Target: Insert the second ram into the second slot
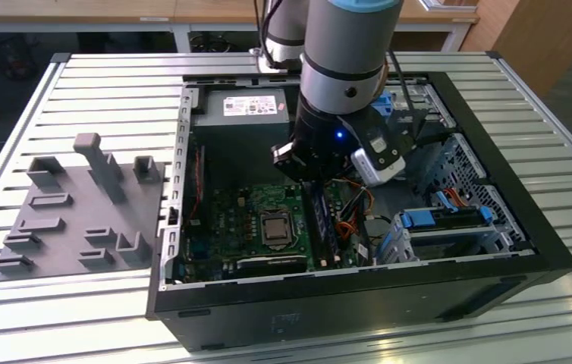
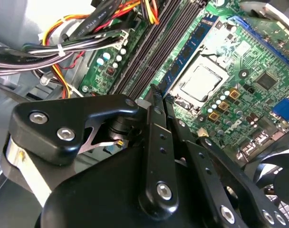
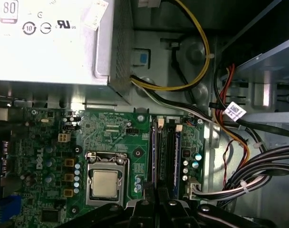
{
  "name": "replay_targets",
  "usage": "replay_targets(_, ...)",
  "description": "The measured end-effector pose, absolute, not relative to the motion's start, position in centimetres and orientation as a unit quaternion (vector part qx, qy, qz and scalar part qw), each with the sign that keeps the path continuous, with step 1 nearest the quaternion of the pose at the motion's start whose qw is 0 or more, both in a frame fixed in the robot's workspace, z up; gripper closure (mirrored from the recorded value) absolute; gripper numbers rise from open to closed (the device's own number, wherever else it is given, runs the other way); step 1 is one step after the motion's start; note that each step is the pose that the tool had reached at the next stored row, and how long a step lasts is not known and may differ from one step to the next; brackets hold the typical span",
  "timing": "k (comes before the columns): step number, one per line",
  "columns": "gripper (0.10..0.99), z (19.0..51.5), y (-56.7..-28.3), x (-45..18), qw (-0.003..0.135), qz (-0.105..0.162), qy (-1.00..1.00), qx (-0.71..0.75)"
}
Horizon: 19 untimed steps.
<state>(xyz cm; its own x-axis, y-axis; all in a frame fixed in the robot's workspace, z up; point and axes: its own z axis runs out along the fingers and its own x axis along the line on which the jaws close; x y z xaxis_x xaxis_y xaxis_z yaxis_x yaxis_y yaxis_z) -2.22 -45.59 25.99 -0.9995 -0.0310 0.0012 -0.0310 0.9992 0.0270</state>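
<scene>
Gripper (image 2: 156, 92), jaws drawn close together. We find the second ram (image 2: 189, 50) standing on edge in a slot beside the processor socket (image 2: 201, 83), one end just beside the gripper's tip.

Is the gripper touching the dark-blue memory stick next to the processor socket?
Cannot tell. In the second wrist view the gripper overlaps one end of the thin dark-blue memory stick, hiding any contact or gap.
</scene>
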Motion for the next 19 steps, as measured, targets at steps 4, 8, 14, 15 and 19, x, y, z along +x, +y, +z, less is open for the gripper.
replay_targets(4, 0.949, 25.8, -45.6, -2.2, 0.001, -0.014, -1.0, 0.012)
replay_targets(8, 0.949, 25.3, -45.7, -2.3, 0.001, -0.013, -1.0, 0.004)
replay_targets(14, 0.949, 24.9, -45.7, -2.3, 0.001, -0.012, -1.0, -0.006)
replay_targets(15, 0.949, 24.8, -45.7, -2.2, 0.001, -0.012, -1.0, -0.006)
replay_targets(19, 0.949, 24.4, -45.7, -1.9, 0.002, -0.012, -1.0, -0.006)
